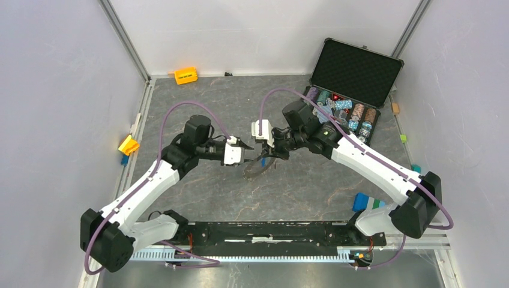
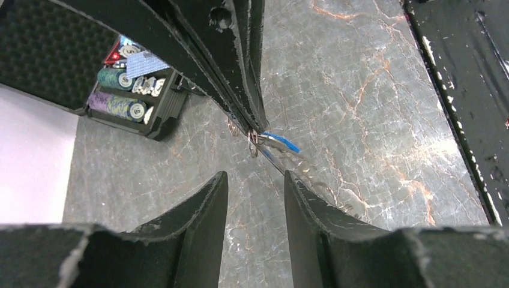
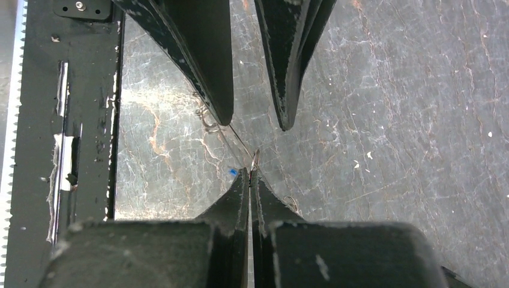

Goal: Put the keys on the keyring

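Note:
The keyring (image 1: 257, 168) is a grey band hanging tilted in the air between my two grippers. My right gripper (image 1: 268, 153) is shut on its thin wire, and its tips (image 3: 249, 172) pinch a small metal loop. A blue-headed key (image 2: 281, 142) hangs at that pinch, and a speck of its blue (image 3: 233, 172) shows beside my right finger. The wire with small grey keys (image 2: 318, 187) runs down behind my left finger. My left gripper (image 1: 243, 147) is open and empty, its tips (image 2: 256, 178) just short of the pinch, with the wire (image 3: 237, 141) running behind one of its fingers.
An open black case (image 1: 354, 66) with rows of poker chips (image 1: 343, 111) stands at the back right, and it also shows in the left wrist view (image 2: 129, 99). An orange block (image 1: 185, 75), a yellow block (image 1: 128, 144) and a blue block (image 1: 360, 201) lie by the walls. The black base rail (image 1: 270, 231) runs along the near edge.

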Tool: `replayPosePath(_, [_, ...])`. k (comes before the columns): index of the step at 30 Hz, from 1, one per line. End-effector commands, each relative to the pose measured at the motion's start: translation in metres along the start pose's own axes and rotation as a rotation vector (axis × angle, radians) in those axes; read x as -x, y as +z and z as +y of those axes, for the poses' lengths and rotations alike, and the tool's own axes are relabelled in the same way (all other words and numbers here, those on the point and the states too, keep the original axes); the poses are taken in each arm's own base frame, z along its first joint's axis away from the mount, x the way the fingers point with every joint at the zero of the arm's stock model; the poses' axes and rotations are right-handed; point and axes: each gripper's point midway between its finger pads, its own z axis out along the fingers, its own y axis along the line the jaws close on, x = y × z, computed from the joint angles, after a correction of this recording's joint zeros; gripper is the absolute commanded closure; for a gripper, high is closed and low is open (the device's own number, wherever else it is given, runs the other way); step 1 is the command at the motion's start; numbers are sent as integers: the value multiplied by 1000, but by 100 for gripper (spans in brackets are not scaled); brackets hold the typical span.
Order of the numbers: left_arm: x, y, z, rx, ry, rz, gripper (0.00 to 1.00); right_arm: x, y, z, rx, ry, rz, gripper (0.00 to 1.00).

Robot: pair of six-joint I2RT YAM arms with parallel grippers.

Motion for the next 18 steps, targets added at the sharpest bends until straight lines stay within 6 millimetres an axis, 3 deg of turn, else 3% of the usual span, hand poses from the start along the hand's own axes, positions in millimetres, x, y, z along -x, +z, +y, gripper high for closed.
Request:
replayPosePath(1, [24, -14, 1, -12, 150, -13, 55, 18, -3, 5, 37, -66, -57, 100])
replayPosePath(9, [33, -8, -2, -27, 141, -84, 64, 19, 2, 20, 135, -69, -89, 100])
replayPosePath(18, [38, -2, -10, -51, 90, -145, 63, 22, 1, 22, 157, -56, -113, 100])
